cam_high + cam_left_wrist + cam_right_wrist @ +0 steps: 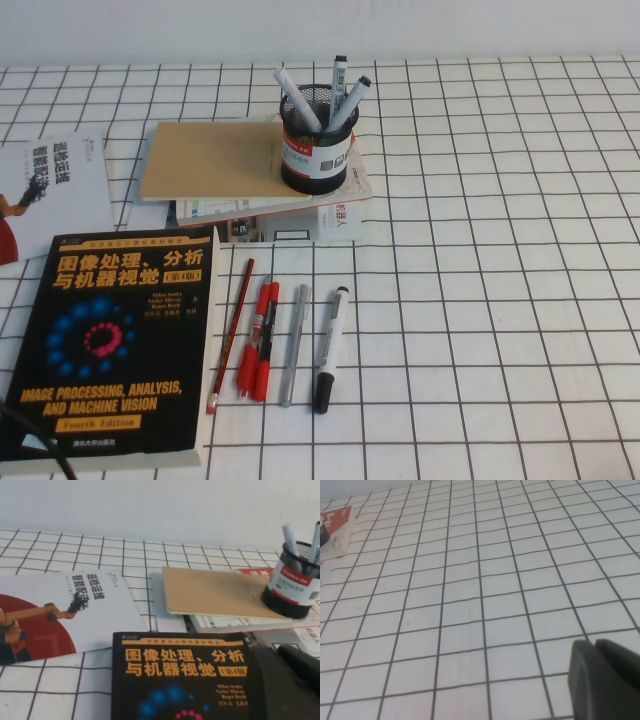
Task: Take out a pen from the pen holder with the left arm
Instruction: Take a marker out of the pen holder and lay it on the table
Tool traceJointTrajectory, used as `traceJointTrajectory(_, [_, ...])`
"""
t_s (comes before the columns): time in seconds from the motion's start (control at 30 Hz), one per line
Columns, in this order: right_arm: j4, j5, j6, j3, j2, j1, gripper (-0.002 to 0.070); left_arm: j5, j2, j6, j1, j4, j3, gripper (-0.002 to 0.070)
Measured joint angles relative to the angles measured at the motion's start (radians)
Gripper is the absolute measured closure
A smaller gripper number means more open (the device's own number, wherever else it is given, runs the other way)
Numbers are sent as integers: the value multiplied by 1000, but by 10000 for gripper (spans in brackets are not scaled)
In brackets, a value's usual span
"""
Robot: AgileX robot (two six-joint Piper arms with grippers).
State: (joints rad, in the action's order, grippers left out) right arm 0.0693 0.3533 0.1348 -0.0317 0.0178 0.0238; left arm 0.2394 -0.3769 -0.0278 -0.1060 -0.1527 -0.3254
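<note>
A white gridded tabletop bore a black textbook, a leaflet, a book pile and a row of pens.

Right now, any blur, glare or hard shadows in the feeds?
High view: even light, sharp, no glare on the pen holder. Left wrist view: book crisp; shut left gripper by its edge blurred. Right wrist view: right gripper above the gridded table blurred too.

Black textbook front-left — brown notebook behind, white booklet left.
</note>
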Motion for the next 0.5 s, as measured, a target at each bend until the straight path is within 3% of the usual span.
traceJointTrajectory(0.17, [0,0,0,0,0,0,692,-120,-191,219,-40,201,-63,640])
traceJointTrajectory(0.4, [0,0,0,0,0,0,692,-402,-484,367,-186,339,-140,309])
traceJointTrajectory(0.5, [0,0,0,0,0,0,693,-504,-622,376,-224,360,-198,248])
